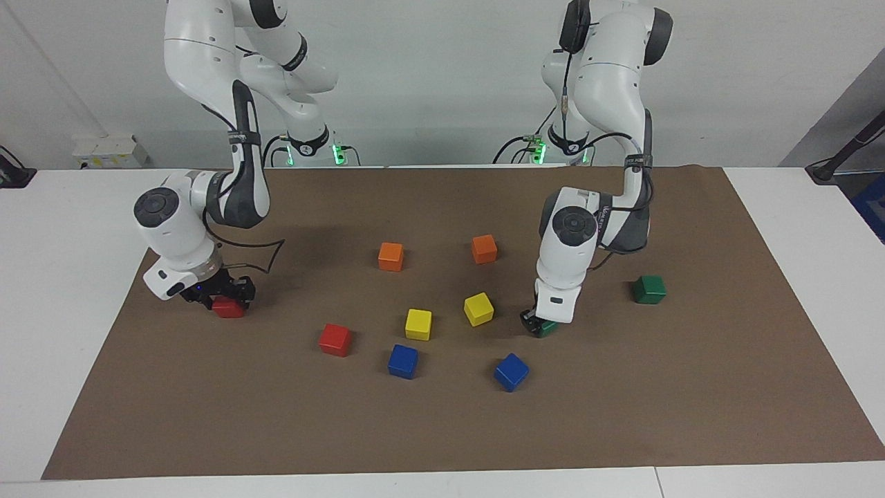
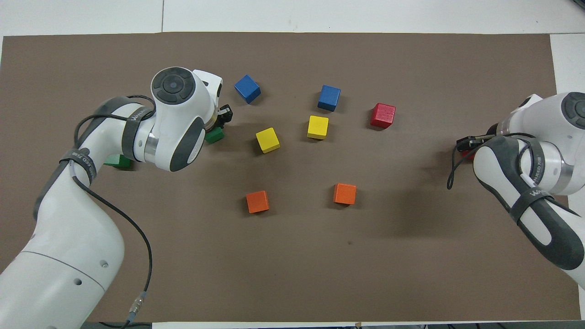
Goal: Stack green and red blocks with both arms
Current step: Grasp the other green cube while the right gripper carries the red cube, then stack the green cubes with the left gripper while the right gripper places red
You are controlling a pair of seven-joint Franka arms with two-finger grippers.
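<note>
Left gripper (image 1: 543,325) down on the mat (image 1: 442,443), low at a green block (image 1: 548,328) toward the left arm's end, about midway between the worktop's robot edge and its outer edge; jaws either side of that block, but cannot tell whether clamped or merely around it. In the overhead view, the same gripper (image 2: 219,123) mostly hidden under the wrist, the green block (image 2: 214,135) peeking out beside it. Second green block (image 1: 649,289) free on the mat, closer to the left arm's end edge and a little nearer the robots; half covered by the forearm from above (image 2: 118,160).

Right gripper (image 1: 221,294) low over the mat near the right arm's end edge, jaws around a red block (image 1: 228,308); cannot tell whether gripping. From above, only a sliver of that red block (image 2: 466,154) visible. Second red block (image 1: 335,339) loose toward the outer edge, near the middle cluster.

Between the grippers: two orange blocks (image 1: 390,256) nearer the robots, two yellow blocks (image 1: 418,324) mid-mat, two blue blocks (image 1: 403,361) closest to the outer edge.
</note>
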